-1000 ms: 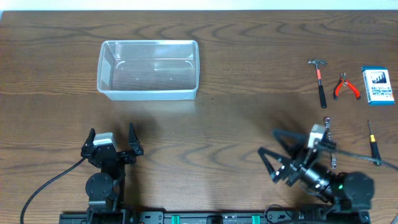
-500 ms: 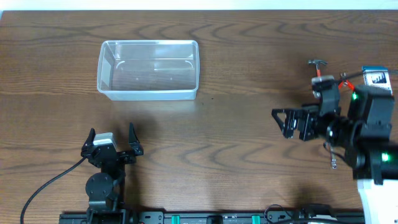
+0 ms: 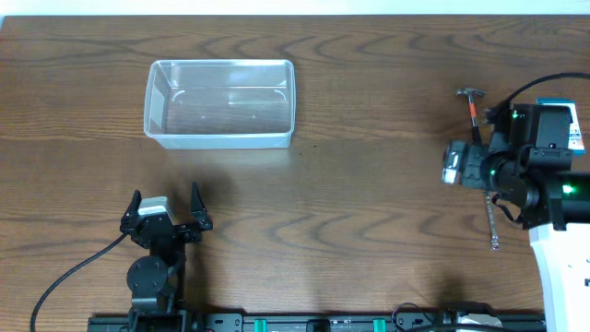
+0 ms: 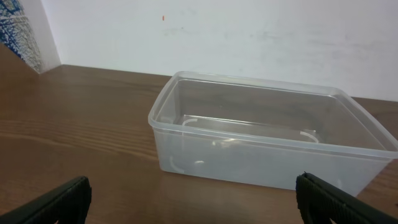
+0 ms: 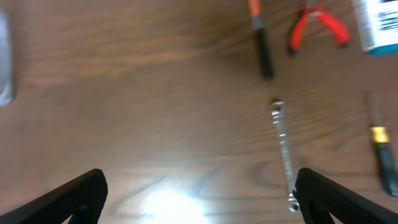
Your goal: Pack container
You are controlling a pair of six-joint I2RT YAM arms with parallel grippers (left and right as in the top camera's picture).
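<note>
Reaching looks the step in hand: the right claw [image 5: 199,186], spread wide and empty, hangs over the wrench [image 5: 283,149] at right; the left claw [image 3: 166,195] gapes empty, lower left. The container [image 3: 219,103] sits upper left. Next, probably: descend and straddle the wrench.

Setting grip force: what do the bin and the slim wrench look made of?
The container: clear, colourless plastic, smooth and slightly glossy; its far wall shows through the near one. The wrench: probably bare metal, silvery with bright glints, though the view is blurred.
</note>
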